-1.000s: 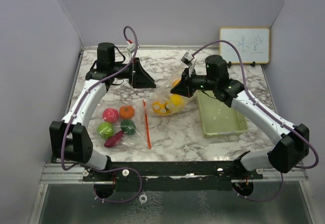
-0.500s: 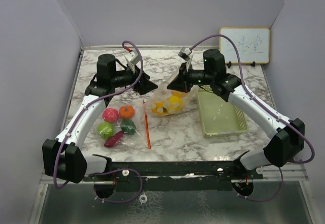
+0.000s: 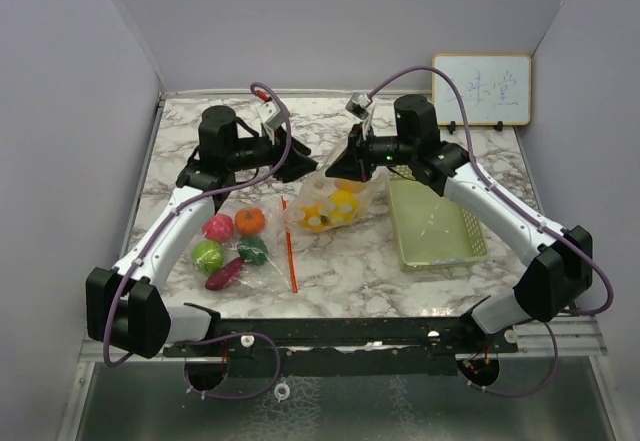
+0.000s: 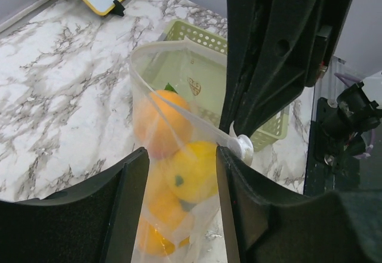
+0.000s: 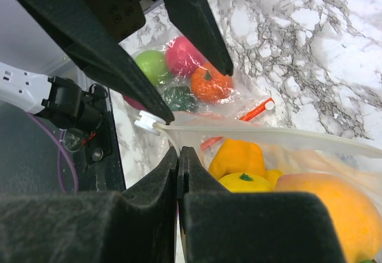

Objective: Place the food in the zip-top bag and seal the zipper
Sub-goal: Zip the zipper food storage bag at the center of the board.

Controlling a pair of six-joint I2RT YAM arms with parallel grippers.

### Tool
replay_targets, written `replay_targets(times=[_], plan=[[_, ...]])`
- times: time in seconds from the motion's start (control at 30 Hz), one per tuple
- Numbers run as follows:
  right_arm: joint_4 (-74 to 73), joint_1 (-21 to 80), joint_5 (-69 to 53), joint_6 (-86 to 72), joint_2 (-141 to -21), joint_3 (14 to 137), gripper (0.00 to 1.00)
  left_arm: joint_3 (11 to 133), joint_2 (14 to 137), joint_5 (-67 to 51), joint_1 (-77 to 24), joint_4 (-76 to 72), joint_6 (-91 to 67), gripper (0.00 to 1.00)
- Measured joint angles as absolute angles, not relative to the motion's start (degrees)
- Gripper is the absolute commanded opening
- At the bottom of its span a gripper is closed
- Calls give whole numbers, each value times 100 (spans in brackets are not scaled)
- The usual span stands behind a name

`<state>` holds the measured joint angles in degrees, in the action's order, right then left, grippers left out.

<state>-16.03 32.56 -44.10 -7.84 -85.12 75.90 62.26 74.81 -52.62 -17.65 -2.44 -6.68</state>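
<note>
A clear zip-top bag (image 3: 330,204) holding yellow and orange food (image 4: 185,170) hangs at the table's middle. My right gripper (image 5: 179,155) is shut on the bag's top edge near its white slider (image 5: 147,121). My left gripper (image 4: 182,167) straddles the same end of the bag; its jaws are apart, with the right finger beside the slider (image 4: 243,146). More food lies at the left in a second clear bag with a red zipper strip (image 3: 289,246): a pink piece (image 3: 217,227), an orange piece (image 3: 250,220), a green piece (image 3: 207,255), a dark green piece (image 3: 252,250) and a purple piece (image 3: 224,274).
A pale green mesh basket (image 3: 435,226) stands right of the held bag, under the right arm. A small whiteboard (image 3: 481,89) leans on the back wall at the far right. Purple walls close in the table on three sides.
My left arm has swung right to the bag, and its jaws have narrowed around the bag's end. The right gripper has carried the bag slightly left and back.
</note>
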Motion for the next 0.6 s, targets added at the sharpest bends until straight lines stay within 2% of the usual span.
replay_targets(times=[0.23,0.43,0.6], plan=[[-1669,3256,-4397,-768,-8639,7710,2,5846,6936,-5231,-1704,156,-403,67],[-1756,3256,-4379,-738,-8829,7940,2,5697,6661,-5181,-1542,460,-200,72],[-1806,3256,-4434,-718,-8871,8012,2,5478,6685,-5231,-1527,-40,-517,72]])
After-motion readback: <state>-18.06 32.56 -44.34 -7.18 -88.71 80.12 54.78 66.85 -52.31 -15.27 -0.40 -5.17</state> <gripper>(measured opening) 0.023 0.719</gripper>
